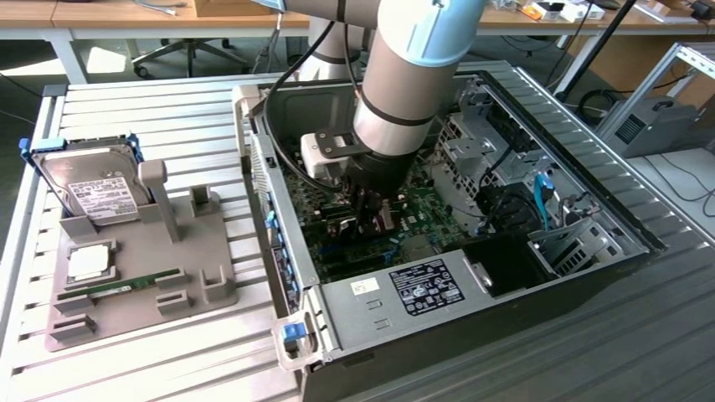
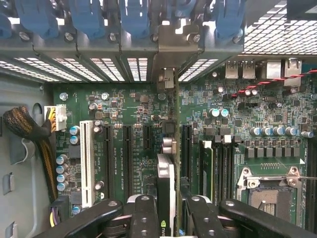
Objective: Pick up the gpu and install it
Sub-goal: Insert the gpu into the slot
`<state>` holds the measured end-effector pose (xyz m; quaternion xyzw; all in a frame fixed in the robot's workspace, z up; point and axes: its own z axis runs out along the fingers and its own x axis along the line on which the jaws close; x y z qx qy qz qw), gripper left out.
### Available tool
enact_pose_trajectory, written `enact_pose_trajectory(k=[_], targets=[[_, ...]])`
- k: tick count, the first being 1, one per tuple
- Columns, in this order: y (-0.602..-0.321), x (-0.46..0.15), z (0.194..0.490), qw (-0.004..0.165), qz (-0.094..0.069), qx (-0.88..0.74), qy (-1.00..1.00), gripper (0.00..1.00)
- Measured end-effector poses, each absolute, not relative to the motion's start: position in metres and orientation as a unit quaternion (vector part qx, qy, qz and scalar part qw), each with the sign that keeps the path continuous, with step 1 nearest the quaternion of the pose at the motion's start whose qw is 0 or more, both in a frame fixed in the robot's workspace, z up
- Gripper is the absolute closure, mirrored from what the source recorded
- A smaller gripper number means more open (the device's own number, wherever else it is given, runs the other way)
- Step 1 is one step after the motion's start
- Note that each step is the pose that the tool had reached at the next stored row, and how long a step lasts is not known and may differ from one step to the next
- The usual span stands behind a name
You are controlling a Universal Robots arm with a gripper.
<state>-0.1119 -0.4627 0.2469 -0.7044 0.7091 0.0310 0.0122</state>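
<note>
The gpu (image 2: 171, 163) stands on edge inside the open PC case (image 1: 335, 335), seen edge-on in the wrist view: thin card w/ its silver bracket (image 2: 173, 47) up against the rear slot wall, lower edge running down over the motherboard (image 2: 124, 104) between the black expansion slots. The gripper (image 2: 166, 213) is clamped on the gpu, black fingers (image 2: 143, 213) pressing either face at the card's near end. Step in hand looks like the install itself, i.e. lining up and seating; whether the edge connector is already in its slot is hard to tell from this angle. The next move prob. calls for a straight push down w/ the card kept upright and the bracket aligned to its rear opening. In the exterior view the arm (image 1: 414, 75) reaches down into the case, which lies on a slatted metal table (image 1: 146, 109). On the exterior view's left sits a grey fixture tray (image 1: 213, 285) w/ a hard drive (image 1: 95, 188) propped in it and a green RAM stick (image 1: 134, 283) standing on its long edge. Wooden benches (image 1: 112, 12) and a chair base behind.
</note>
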Motion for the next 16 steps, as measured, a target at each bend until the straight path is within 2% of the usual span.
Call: enact_pose_trajectory(k=[14,15,16], targets=[[-0.4631,-0.1122,0.2459,0.014,0.034,-0.704,0.709,0.72],[-0.4632,-0.1121,0.2461,0.014,0.034,-0.704,0.709,0.67],[-0.4632,-0.1121,0.2461,0.014,0.034,-0.704,0.709,0.67]])
